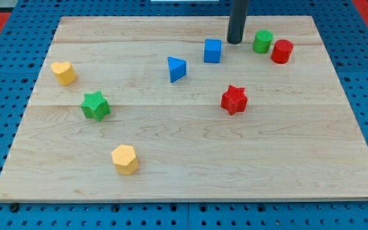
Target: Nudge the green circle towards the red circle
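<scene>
tip: planted on the table near the view's top, between the blue cube and the green circle. A small gap is left to each, so nothing is being touched as far as can be told.

green circle: found near the view's top right, just to the view's right of the tip and at about the same height in the view.

red circle: sat right beside the green circle, to its right and a touch lower in the view. Whether the two are actually touching can't be made out, they look practically side by side.

key relation: tip, green circle and red circle are lined up pretty much left to right, with a slight downward slant at the red end. So the green one would be shoved the correct way by a push to the view's right.

fingers: none on this rig, just a plain rod, so nothing is gripped or held.

how much is left: judged to be very little, only a short nudge.

risk: if the green circle is caught off-centre, it could be slid past the red one along the top side.
</scene>
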`<move>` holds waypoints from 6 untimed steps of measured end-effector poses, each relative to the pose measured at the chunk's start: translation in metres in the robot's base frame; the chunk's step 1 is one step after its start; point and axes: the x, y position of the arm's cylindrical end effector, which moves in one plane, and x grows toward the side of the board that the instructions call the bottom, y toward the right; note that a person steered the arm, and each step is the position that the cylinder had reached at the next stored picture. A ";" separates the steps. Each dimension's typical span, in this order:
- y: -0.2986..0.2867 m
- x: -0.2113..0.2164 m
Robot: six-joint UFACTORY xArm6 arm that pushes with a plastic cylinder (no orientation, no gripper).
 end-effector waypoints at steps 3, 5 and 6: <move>0.010 -0.014; 0.072 -0.026; 0.151 -0.020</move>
